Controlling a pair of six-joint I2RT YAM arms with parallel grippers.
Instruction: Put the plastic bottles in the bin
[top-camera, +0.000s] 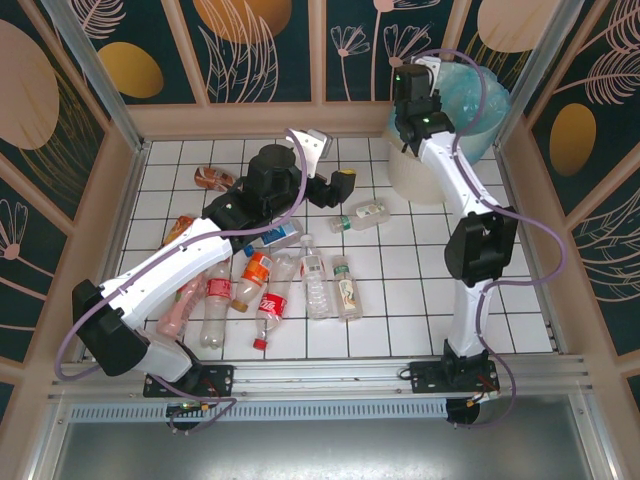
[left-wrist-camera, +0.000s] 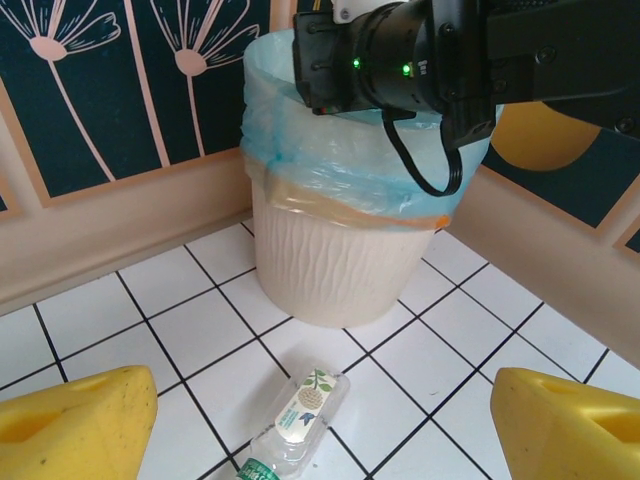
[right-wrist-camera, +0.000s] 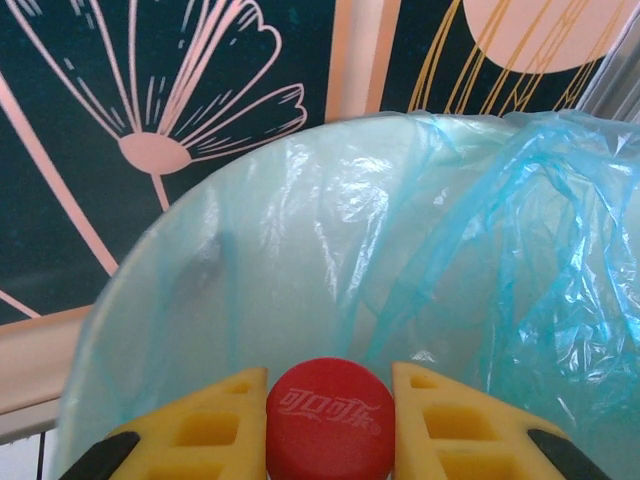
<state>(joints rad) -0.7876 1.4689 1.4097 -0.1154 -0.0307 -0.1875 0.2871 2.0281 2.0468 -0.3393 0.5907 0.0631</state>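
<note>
One bottle (right-wrist-camera: 328, 428), red cap up, is clamped in the right gripper (right-wrist-camera: 328, 392) over the bin (right-wrist-camera: 250, 260) at the table's (top-camera: 440, 300) far right corner. Drop step: next, those jaws part. Left gripper (left-wrist-camera: 320, 432) gapes, empty, above a white-labelled bottle (left-wrist-camera: 305, 405); other bottles (top-camera: 265, 285) lie left of centre.

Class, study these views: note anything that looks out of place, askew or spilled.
The plastic bottles lie on their sides in a loose heap on the tiles; one green-capped bottle lies apart, near the bin. The bin's blue liner is crumpled. No spill shows.
</note>
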